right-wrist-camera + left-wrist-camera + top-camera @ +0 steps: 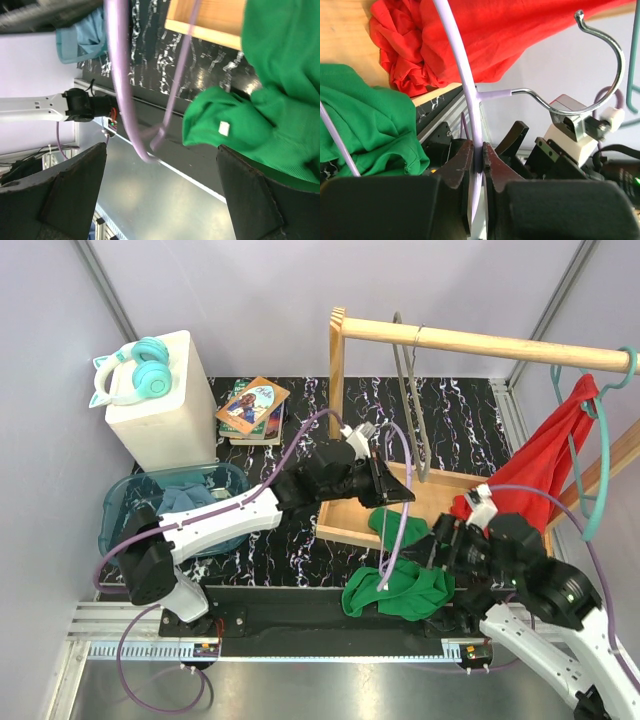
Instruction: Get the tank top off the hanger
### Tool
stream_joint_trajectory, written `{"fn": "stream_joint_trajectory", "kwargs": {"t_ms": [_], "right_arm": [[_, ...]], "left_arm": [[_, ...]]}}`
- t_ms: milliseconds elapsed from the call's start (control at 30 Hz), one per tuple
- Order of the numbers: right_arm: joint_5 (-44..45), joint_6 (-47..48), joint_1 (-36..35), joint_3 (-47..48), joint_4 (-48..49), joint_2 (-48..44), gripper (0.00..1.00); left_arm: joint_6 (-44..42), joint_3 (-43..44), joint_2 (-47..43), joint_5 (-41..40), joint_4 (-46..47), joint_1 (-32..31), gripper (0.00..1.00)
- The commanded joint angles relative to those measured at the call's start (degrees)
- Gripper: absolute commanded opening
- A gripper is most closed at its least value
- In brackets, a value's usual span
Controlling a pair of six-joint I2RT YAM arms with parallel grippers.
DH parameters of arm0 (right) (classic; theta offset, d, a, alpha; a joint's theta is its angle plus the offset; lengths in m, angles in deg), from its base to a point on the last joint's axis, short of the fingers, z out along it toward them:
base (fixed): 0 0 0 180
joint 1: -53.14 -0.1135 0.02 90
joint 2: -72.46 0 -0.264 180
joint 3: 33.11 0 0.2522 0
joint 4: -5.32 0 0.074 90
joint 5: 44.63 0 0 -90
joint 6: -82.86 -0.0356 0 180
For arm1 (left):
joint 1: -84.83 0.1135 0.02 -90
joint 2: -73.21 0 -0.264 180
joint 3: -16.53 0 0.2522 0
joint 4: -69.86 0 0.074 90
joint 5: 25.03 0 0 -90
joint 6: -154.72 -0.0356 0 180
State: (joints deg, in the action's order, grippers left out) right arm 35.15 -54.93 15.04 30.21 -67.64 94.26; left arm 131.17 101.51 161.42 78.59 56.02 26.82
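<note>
I see the left hand [479,155] clamped on the lavender hanger [470,95], the right hand [160,190] wide apart, and the green tank top [397,590] at 6 o'clock on the tabletop [300,560].

Bright, even light; blurred wrist-view foregrounds.

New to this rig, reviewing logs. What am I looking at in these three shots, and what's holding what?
Two robot arms are bolted at the near edge of a table. The overhead picture looks down from above and behind them; the other two come from cameras on each wrist.

The left claw is shut on the stem of a lilac hanger, just below its metal hook. A green tank top lies below the empty hanger, draping to the table edge. The right claw is open, next to the green cloth.

Also there: a wooden rack with a red garment, a blue bin, books, and headphones on a white box.
</note>
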Motion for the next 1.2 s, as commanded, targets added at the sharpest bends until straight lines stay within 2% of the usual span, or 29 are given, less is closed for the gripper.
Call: {"fn": "stream_joint_trajectory", "kwargs": {"t_ms": [0, 167, 333, 567, 600, 733, 933, 1000, 1033, 1067, 1133, 1167], "right_arm": [[-3.50, 2.27, -0.12, -0.43, 11.12, 5.00, 0.97], [-3.75, 0.07, -0.12, -2.89, 17.00, 5.18, 0.94], [-6.30, 0.33, -0.12, -4.12, 18.24, 8.87, 0.86], [-5.95, -2.30, -0.12, -7.02, 16.66, 4.40, 0.68], [-5.61, -2.57, -0.12, -7.46, 16.57, 3.08, 0.62], [-5.07, -3.01, -0.12, -7.11, 15.08, 1.40, 0.50], [-6.04, -3.71, -0.12, -7.46, 15.52, 1.75, 0.48], [-5.69, -4.33, -0.12, -7.81, 15.87, 1.14, 0.44], [-5.69, -4.76, -0.12, -7.90, 15.87, 0.79, 0.39], [-5.60, -5.03, -0.12, -7.90, 15.78, 0.52, 0.27], [-5.16, -5.73, -0.21, -7.81, 14.30, -0.97, 0.13], [-4.64, -5.91, -0.13, -7.64, 13.50, -1.58, 0.00]], "left_arm": [[8.68, -0.47, -3.39, -9.74, 1.49, 1.68, 0.00], [10.88, -0.38, -3.92, -12.75, 0.25, 1.42, 0.00], [13.17, 0.06, -2.69, -12.84, 0.25, 1.07, 0.00], [14.05, 0.06, -3.21, -13.45, 0.25, 0.45, 0.00], [14.23, -0.12, -3.47, -13.45, 0.25, 0.19, 0.00], [14.84, 0.15, -3.57, -15.12, 0.69, -0.69, 0.00], [16.86, 1.46, -2.42, -16.53, 1.57, -3.06, 0.00], [18.00, 1.29, -2.07, -16.79, 2.27, -3.94, 0.00], [18.27, 1.20, -1.98, -16.70, 2.53, -4.20, 0.00], [18.36, 1.20, -1.90, -16.53, 2.71, -4.47, 0.00], [18.27, 1.11, -1.98, -16.44, 2.80, -5.08, 0.00], [18.10, 1.11, -2.07, -16.35, 2.80, -5.26, 0.00]]}}
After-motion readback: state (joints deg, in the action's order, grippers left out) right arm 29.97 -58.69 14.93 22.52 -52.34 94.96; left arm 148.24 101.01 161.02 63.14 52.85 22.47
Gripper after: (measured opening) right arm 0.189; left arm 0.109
